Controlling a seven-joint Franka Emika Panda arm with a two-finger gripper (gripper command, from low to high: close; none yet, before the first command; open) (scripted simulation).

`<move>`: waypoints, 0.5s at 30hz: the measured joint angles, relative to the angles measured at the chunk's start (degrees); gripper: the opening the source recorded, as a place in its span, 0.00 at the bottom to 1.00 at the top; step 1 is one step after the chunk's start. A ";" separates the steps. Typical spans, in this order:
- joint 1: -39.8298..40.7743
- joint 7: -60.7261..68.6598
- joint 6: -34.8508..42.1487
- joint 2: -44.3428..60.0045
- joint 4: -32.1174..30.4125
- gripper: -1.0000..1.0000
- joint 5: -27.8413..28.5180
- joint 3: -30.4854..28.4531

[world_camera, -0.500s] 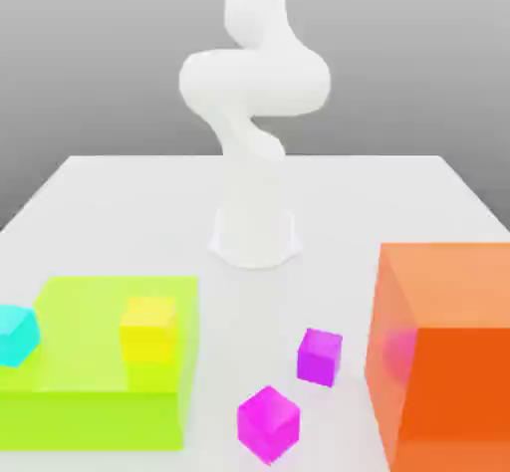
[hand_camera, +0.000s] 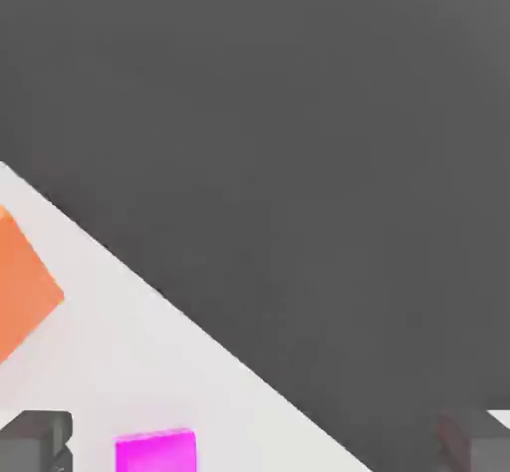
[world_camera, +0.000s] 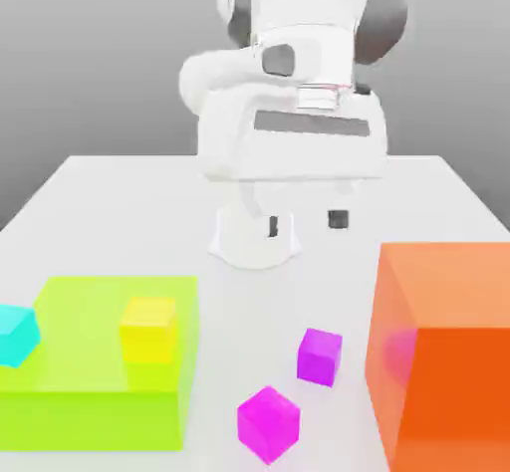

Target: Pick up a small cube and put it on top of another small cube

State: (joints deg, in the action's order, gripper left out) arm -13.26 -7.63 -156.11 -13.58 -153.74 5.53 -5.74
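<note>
While the green block sits at eight o'clock, the small cube rests on the table at five, beside the orange block; above, the gripper hangs empty, fingers wide apart.

- white table carries the robot base;
- green block, orange block;
- small cube near a pinker magenta cube

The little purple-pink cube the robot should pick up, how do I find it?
Find the big orange block on the exterior view's right. Just beside its lower corner sits the small cube. Its neighbour, the pinker cube, lies nearer the camera; this one looks more violet.
</note>
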 joint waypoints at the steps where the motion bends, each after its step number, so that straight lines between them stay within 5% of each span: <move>1: -1.08 2.59 -1.47 1.99 -1.89 0.50 -0.42 -0.11; 6: -6.20 14.66 -8.28 11.37 -11.20 0.50 -4.40 1.41; 13: -4.31 18.18 -19.68 25.36 -10.27 0.50 -8.45 4.59; 14: -3.87 18.27 -21.15 27.14 -9.97 0.00 -8.53 5.04; 15: -3.87 18.27 -21.15 27.14 -9.97 0.00 -8.53 5.04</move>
State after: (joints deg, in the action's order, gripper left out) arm -17.12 10.64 -177.26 13.56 -163.71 -3.01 -0.70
